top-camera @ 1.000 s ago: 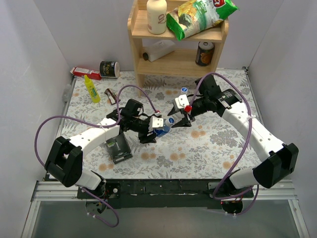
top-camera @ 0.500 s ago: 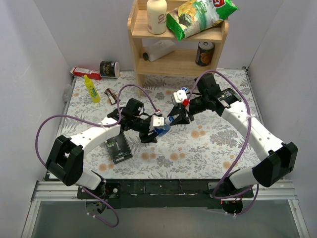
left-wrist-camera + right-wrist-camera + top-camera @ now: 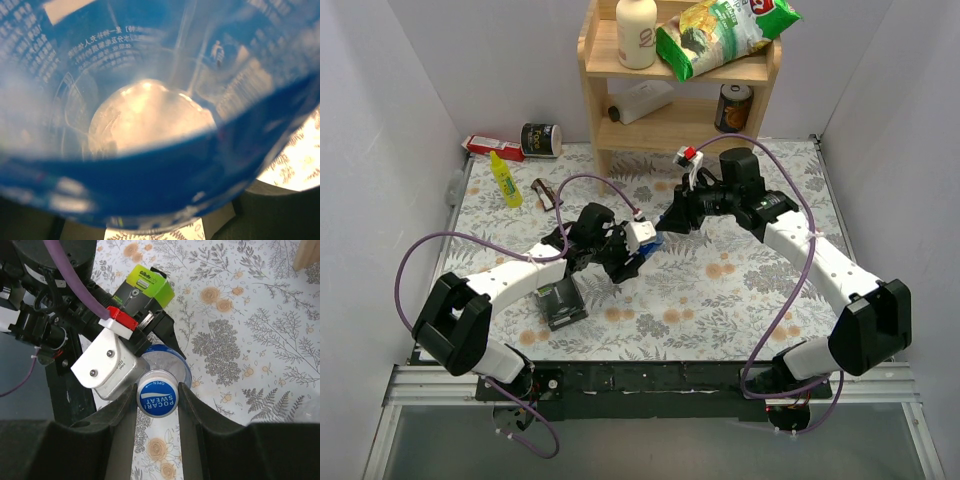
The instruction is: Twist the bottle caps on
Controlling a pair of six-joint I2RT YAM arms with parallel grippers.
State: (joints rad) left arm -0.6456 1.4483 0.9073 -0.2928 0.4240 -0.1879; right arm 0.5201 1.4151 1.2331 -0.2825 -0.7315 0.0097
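My left gripper [image 3: 632,250] is shut on the clear bottle with the blue label band [image 3: 650,241] and holds it tilted above the table. The bottle fills the left wrist view [image 3: 150,180]. My right gripper [image 3: 666,222] is shut on a blue bottle cap [image 3: 157,399] printed POCARI SWEAT. The cap sits on the mouth of that bottle [image 3: 172,367], between the two black fingers [image 3: 120,425]. The second cap is hidden. A clear plastic shape [image 3: 455,184] lies by the left wall; I cannot tell whether it is the plain bottle.
A green and black razor box [image 3: 558,300] stands under the left arm, also in the right wrist view [image 3: 146,282]. A yellow squeeze bottle [image 3: 505,180], a can [image 3: 541,139] and a red box [image 3: 492,146] lie at the back left. A wooden shelf [image 3: 600,110] stands behind.
My right gripper has swung back with its wrist turned, and the cap now sits on the bottle's mouth. My left gripper has tilted the bottle up toward it.
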